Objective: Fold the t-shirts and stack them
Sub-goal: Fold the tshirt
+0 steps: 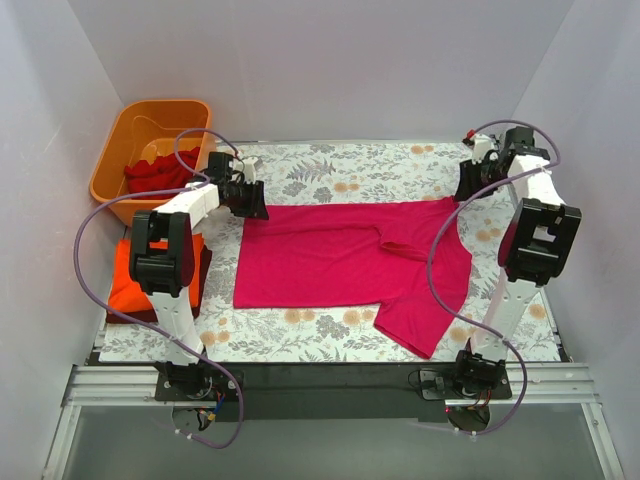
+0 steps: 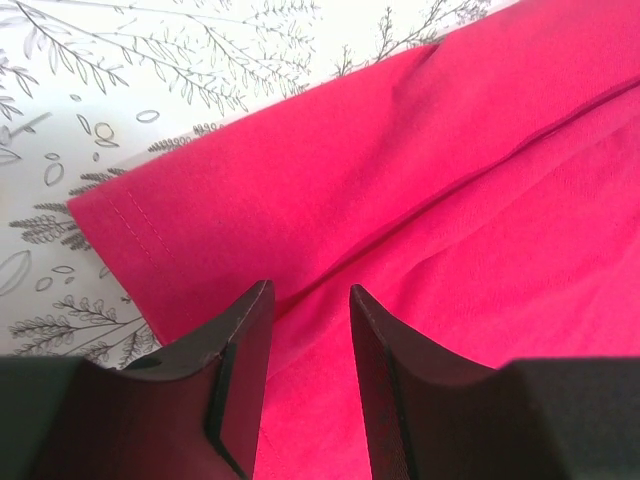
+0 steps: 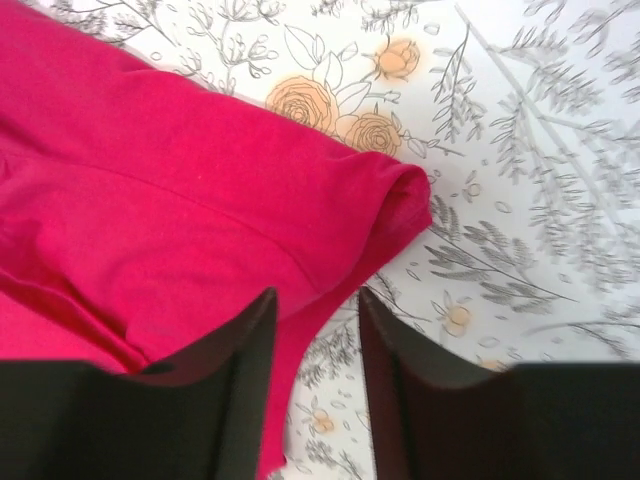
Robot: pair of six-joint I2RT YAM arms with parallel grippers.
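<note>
Hanging just above the magenta-pink t-shirt [image 1: 340, 255], the left pincer [image 2: 308, 292] is seen with its two fingers parted by a narrow gap. Nothing is gripped, and a raised fold of the cloth runs under the gap. This pincer is placed over the shirt's far-left corner, where a stitched hem is laid flat on the table [image 1: 330, 165]. The right pincer [image 3: 317, 295] is likewise held a little open with nothing between its fingers. It is set over the shirt's far-right part, where the folded shoulder is seen beside printed orange roses. The edge of the cloth passes beneath the gap, so both pink cloth and bare table are shown there.

The magenta-pink t-shirt is spread across the middle of the table, with its straight hem turned toward the left edge. One sleeve is folded over the body, and the other end is drawn down toward the near-right corner. The table is covered by a white sheet printed with grey leaves and orange flowers.

At the far-left corner an orange tub [image 1: 115, 150] is stood, and a crumpled deep red t-shirt [image 1: 160, 172] is held inside it. Along the left edge a folded orange t-shirt [image 1: 125, 285] is laid on a dark maroon t-shirt [image 1: 205, 268], of which only a strip is shown. Both are partly hidden by the left arm.
</note>
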